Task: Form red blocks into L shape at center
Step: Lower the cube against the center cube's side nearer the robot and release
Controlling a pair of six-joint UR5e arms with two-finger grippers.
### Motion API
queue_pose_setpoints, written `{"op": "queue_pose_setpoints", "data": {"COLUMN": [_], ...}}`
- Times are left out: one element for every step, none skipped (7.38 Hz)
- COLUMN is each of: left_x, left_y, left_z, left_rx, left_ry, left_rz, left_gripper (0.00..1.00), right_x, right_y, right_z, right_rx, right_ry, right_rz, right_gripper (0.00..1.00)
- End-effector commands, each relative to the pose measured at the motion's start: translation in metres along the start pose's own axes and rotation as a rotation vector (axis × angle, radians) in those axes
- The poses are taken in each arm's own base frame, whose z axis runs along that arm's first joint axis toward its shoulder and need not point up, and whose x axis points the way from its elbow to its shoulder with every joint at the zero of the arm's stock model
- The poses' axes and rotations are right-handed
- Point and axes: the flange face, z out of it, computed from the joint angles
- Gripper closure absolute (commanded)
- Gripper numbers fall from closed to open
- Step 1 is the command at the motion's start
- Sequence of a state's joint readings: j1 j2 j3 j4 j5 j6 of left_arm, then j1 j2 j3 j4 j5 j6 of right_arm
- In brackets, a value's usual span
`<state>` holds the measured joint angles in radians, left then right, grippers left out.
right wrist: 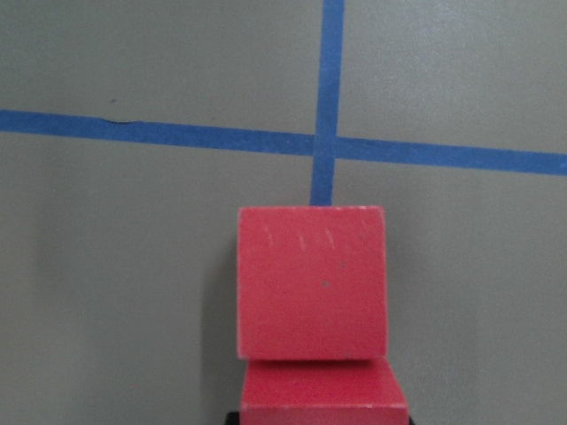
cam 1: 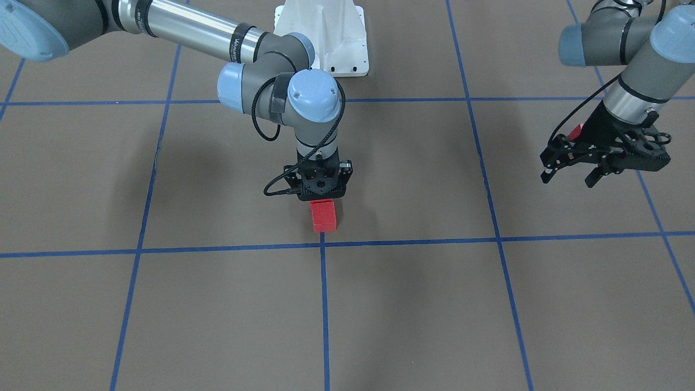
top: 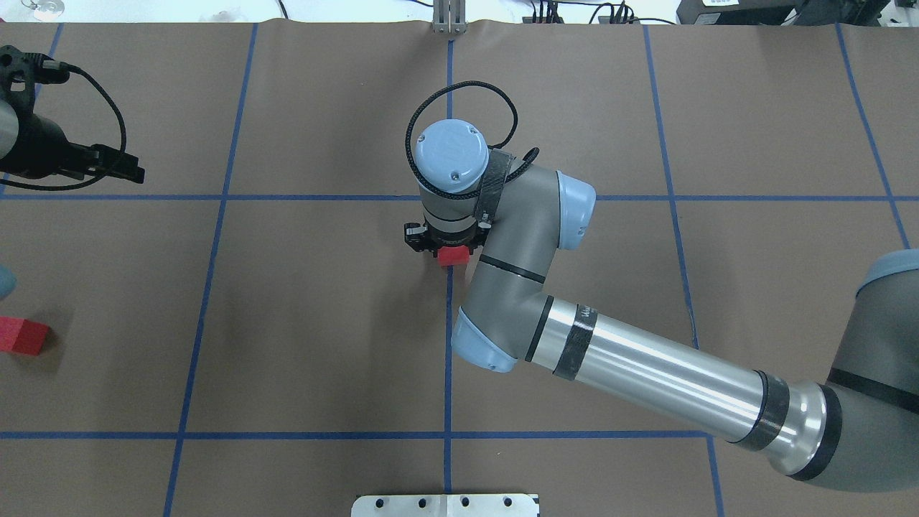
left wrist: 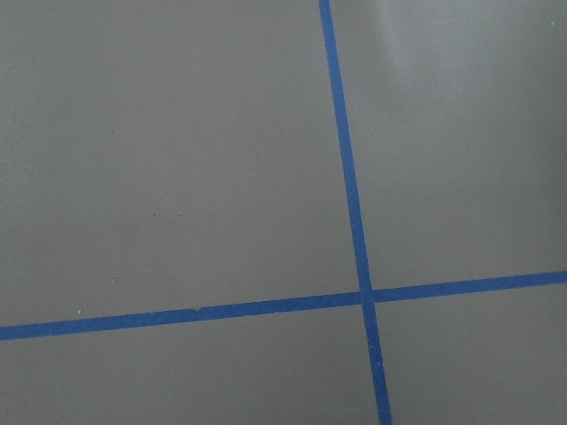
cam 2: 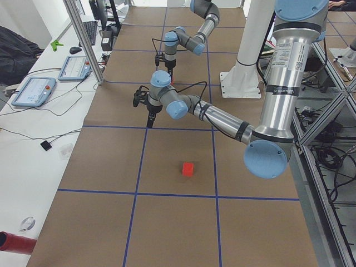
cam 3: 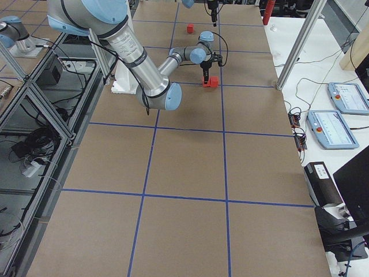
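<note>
Just robot-side of the center point(cam 1: 322, 244): two red blocks point(cam 1: 323, 215) in a row, touching, lined up with the tape line point(top: 446, 402) running back toward the base plate point(cam 1: 321, 38). Right wrist view: front block point(right wrist: 312, 282) whole, faint scuffs on top, no print; rear block point(right wrist: 323, 390) cut off by the frame bottom. Right gripper point(cam 1: 320, 187) pointing straight down over the rear block, clamped on the block.

Third red block point(top: 21, 336) alone near the left arm, well apart from the pair. Clipped by the frame in the overhead view, mostly hidden behind the left gripper point(cam 1: 570, 175) in the front view. Left gripper: fingers spread wide, holding nothing.

Lettering: white text on a black band of the right arm point(cam 1: 179, 24), too small to read reliably. Center crossing hidden under the right wrist in the overhead view.
</note>
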<state>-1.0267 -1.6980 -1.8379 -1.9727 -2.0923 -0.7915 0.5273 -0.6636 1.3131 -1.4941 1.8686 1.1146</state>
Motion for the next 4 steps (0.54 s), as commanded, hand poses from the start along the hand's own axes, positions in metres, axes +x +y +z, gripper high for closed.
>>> {"op": "queue_pose_setpoints", "data": {"left_x": [0.0002, -0.0011, -0.0011, -0.0021], "left_y": [0.0001, 0.0002, 0.0002, 0.0012], "left_z": [0.0002, 0.0000, 0.0000, -0.0001], "left_rx": [0.000, 0.000, 0.000, -0.001], "left_ry": [0.000, -0.001, -0.001, -0.002], "left_rz": [0.000, 0.000, 0.000, 0.001], "left_gripper": [0.00, 0.00, 0.00, 0.00], "right_x": [0.0004, -0.0018, -0.0017, -0.0021], "right_y": [-0.0002, -0.0006, -0.0007, -0.0027], "right_z": [0.0001, -0.0020, -0.0015, -0.0044], "right_rx": [0.001, 0.007, 0.007, 0.016], "right_ry": [-0.001, -0.014, -0.014, -0.026], "right_rz": [-0.001, -0.004, -0.004, -0.003], "right_gripper": [0.02, 0.02, 0.02, 0.02]}}
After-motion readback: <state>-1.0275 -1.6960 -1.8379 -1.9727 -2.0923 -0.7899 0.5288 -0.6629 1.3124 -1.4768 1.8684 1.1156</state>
